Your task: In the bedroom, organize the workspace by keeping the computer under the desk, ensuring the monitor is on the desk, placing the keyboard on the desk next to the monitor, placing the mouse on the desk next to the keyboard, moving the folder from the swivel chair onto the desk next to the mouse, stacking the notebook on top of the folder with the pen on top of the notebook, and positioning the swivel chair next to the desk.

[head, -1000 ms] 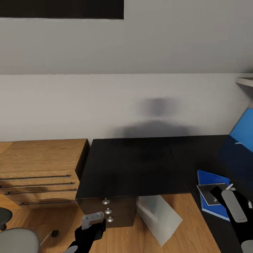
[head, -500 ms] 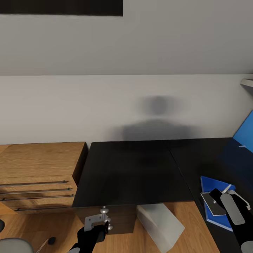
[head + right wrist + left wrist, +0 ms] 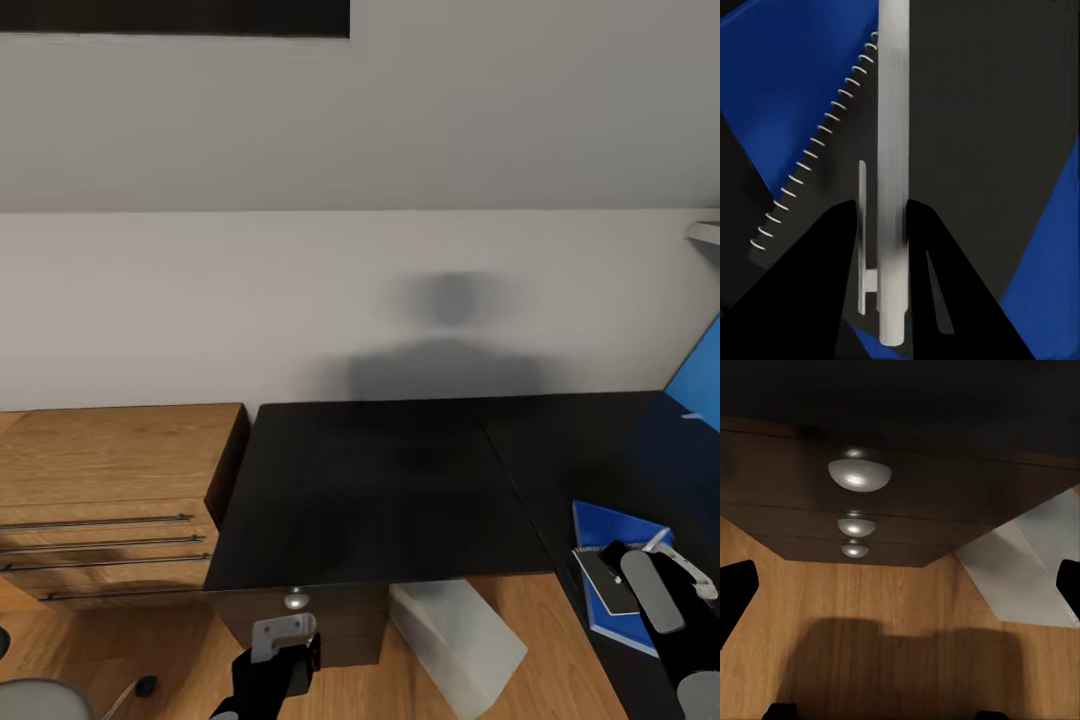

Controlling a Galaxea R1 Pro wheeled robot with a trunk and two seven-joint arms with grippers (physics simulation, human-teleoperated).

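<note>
A blue folder (image 3: 606,524) lies on the black desk (image 3: 380,480) at its right end, and a dark spiral notebook (image 3: 598,581) rests on top of it. My right gripper (image 3: 642,562) hovers just over the notebook, shut on a white pen (image 3: 892,150). In the right wrist view the pen runs lengthwise between the two black fingers (image 3: 832,247), above the notebook (image 3: 967,150) and the folder (image 3: 780,90). A white computer case (image 3: 455,630) stands on the floor under the desk. My left gripper (image 3: 283,636) is open and low in front of the desk's drawer knobs (image 3: 859,474).
A wooden drawer unit (image 3: 110,480) stands left of the desk. The grey seat of the swivel chair (image 3: 40,698) shows at the bottom left corner. A tilted blue panel (image 3: 700,375) rises at the desk's right edge, with a shelf (image 3: 705,232) above it.
The camera has shifted a little. My left gripper has moved slightly right, closer under the desk's drawers. The right gripper stays over the notebook with the pen, a touch lower.
</note>
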